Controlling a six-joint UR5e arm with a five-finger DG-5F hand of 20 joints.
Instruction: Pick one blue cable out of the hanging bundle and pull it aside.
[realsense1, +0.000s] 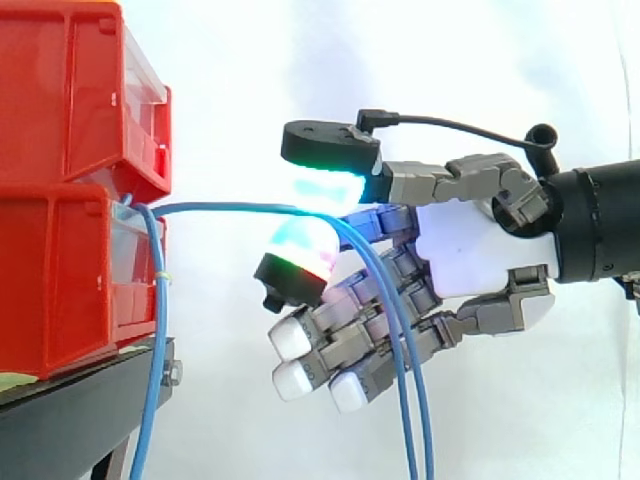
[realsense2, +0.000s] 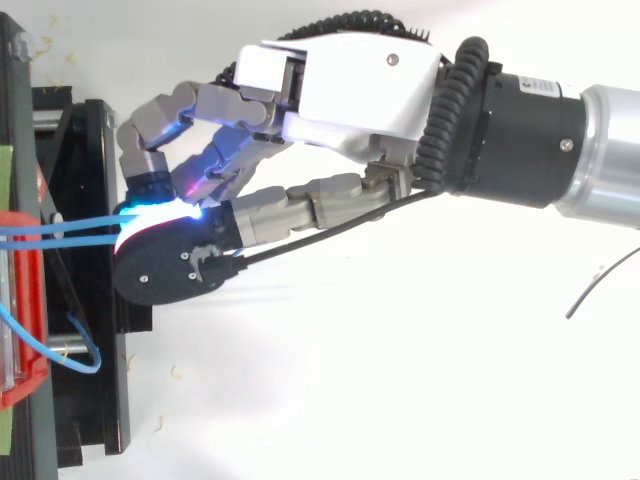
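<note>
We are holding the hand (realsense1: 480, 250) pinched on the blue cable (realsense1: 230, 208) at its fingertips (realsense1: 325, 185), yet two strands seem to be running in there, so pulling aside is risking dragging both or the pinch slipping.

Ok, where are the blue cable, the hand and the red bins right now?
blue cable (realsense1: 240, 207): side view, on its level stretch between the bins and the hand.
hand (realsense1: 470, 250): side view, on the white palm.
red bins (realsense1: 60, 290): side view, on the lower bin's side wall.
</note>
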